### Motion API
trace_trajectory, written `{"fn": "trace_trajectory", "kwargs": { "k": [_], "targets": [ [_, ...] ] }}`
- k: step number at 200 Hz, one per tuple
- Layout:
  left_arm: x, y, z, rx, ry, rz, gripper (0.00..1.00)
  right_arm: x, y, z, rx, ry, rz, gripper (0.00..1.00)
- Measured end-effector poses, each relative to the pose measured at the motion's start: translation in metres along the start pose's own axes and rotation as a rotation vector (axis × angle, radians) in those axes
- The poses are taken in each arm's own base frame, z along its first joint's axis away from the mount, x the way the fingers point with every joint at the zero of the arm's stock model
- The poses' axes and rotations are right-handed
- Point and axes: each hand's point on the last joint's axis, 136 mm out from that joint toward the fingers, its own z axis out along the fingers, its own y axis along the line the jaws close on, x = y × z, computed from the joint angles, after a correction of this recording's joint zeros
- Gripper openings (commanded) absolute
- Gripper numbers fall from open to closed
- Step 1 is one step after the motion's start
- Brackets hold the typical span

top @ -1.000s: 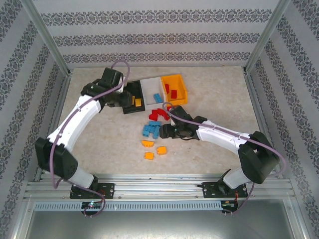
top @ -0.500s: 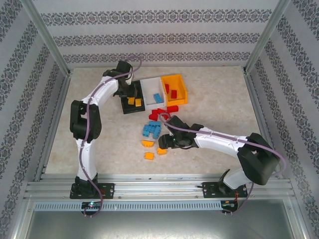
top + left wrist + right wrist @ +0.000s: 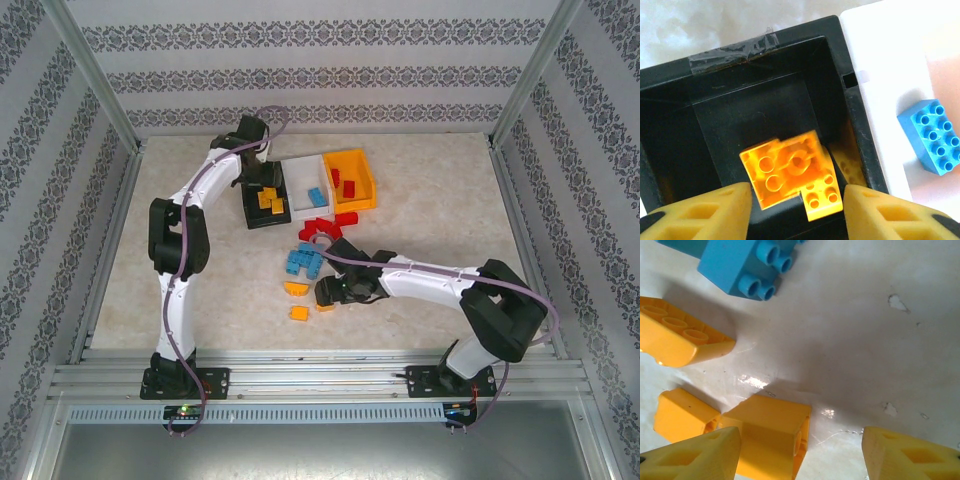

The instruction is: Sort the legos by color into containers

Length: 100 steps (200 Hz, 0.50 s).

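My left gripper (image 3: 797,196) hangs open over the black container (image 3: 715,100); three orange legos (image 3: 790,172) lie inside it, clear of the fingers. The white container (image 3: 890,60) beside it holds a blue lego (image 3: 932,135). The orange-yellow container (image 3: 350,178) holds red legos. My right gripper (image 3: 800,447) stands open low over the table, an orange lego (image 3: 770,432) between its fingers, against the left one. More orange legos (image 3: 675,342), blue legos (image 3: 303,262) and red legos (image 3: 325,228) lie loose on the table.
The three containers sit in a row at the back middle of the marble-patterned table (image 3: 430,210). The loose bricks cluster just in front of them. Metal frame posts (image 3: 95,80) and patterned walls close in the sides.
The left gripper opened above the black container and an orange lego dropped in. The right gripper moved toward the near edge, from the red legos to the orange ones.
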Motion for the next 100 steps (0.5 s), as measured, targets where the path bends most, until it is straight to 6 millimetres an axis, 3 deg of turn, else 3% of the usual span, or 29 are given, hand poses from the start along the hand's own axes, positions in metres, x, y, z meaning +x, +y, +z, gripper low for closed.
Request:
{"fn": "trace_trajectory", "kwargs": {
  "k": [28,49,67,100],
  "targets": [
    [0.011,0.001,-0.001,0.002,0.022,-0.005,0.63,-0.005,0.005,-0.002,0.007,-0.009,-0.011,0.67],
    [0.026,0.002,-0.013,0.007,0.039,-0.010,0.66,-0.003,0.006,0.000,0.017,-0.002,-0.018,0.67],
    [0.035,-0.002,-0.036,0.032,0.028,-0.021,0.69,0.001,0.005,0.002,0.030,0.013,-0.024,0.68],
    [0.051,-0.012,-0.097,0.092,-0.060,-0.035,0.74,0.002,0.007,0.004,0.041,0.020,-0.037,0.69]
  ]
}}
